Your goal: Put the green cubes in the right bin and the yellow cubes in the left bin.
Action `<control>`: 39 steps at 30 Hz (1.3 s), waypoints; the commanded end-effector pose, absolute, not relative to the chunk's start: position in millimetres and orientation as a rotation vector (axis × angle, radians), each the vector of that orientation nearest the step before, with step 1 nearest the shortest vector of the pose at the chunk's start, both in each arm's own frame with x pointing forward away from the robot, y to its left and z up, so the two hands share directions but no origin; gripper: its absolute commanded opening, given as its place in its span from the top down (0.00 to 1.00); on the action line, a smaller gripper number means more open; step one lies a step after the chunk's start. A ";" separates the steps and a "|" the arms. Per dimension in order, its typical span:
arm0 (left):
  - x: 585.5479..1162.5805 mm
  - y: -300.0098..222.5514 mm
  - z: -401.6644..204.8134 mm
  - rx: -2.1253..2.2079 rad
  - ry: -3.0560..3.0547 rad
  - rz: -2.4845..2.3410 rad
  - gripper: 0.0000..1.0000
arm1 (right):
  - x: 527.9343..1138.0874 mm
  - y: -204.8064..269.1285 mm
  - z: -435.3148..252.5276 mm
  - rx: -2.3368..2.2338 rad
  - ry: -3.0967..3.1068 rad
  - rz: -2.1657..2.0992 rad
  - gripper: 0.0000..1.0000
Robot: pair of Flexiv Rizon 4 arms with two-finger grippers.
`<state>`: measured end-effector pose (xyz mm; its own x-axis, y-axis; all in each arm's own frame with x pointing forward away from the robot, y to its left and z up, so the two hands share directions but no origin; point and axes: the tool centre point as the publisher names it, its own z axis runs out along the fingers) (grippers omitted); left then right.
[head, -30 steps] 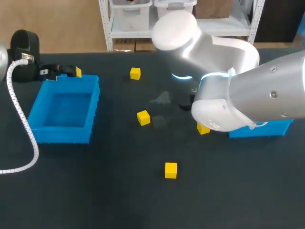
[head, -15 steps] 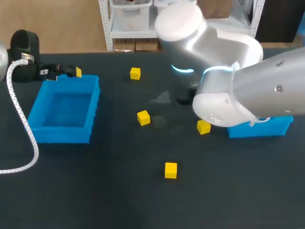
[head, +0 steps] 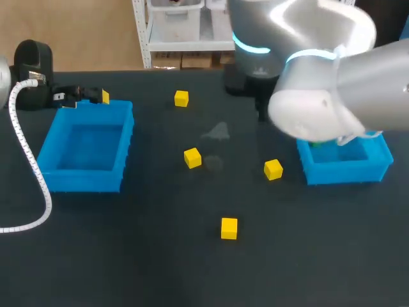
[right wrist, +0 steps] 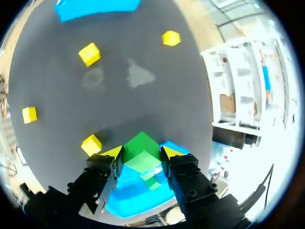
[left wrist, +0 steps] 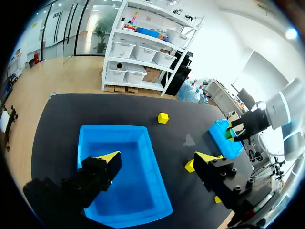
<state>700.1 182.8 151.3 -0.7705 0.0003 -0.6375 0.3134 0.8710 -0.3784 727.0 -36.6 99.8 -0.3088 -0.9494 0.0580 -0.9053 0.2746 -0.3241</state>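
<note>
The right bin [head: 345,163] is the blue box on the dark table [head: 128,268], on my right side. The right arm [head: 332,70] hangs over it and hides part of it in the head view.

In the right wrist view, the right gripper [right wrist: 141,153] pinches a green cube [right wrist: 140,144]. Both yellow tips press on the cube, one from each side. The cube is up in the air over the table, left of the right bin [right wrist: 126,200]. Another green cube [right wrist: 153,183] lies inside the right bin. In the head view a bit of green [head: 317,146] shows inside the right bin, by its left wall.

Four yellow cubes lie on the table, all outside the right bin. One yellow cube [head: 273,169] is just beside the right bin, on its left-hand side, not touching it. A second yellow cube [head: 192,157] is farther out on that same side. A third yellow cube [head: 181,98] is well apart from the right bin, toward the back of the table. A fourth yellow cube [head: 229,228] is well apart from the right bin, toward the front.

The left bin [head: 86,153] is far across the table from the right bin. The left gripper [left wrist: 157,157] is over the left bin, even farther from the right bin. Its fingers are spread wide and hold nothing.
</note>
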 end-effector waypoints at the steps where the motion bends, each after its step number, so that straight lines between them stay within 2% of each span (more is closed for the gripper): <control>1: 699.7 184.5 149.9 0.230 2.375 -0.635 0.00 | 723.8 -54.4 110.8 -1.623 2.395 -0.388 1.00; 16: 699.7 184.5 149.9 0.230 2.375 -0.635 0.00 | 751.3 -146.7 99.0 -0.816 2.674 -0.161 1.00; 24: 699.7 184.5 149.9 0.230 2.375 -0.635 0.00 | 743.6 -164.0 75.3 -0.664 2.708 0.004 1.00; 30: 699.7 184.5 149.9 0.230 2.375 -0.635 0.00 | 746.4 -205.6 65.8 -0.508 2.715 0.115 1.00; 37: 699.7 184.5 149.9 0.230 2.375 -0.635 0.00 | 743.1 -222.9 68.1 -0.600 2.664 0.235 1.00; 39: 699.7 184.5 149.9 0.230 2.375 -0.635 0.00 | 739.9 -217.7 68.4 -0.670 2.646 0.261 0.95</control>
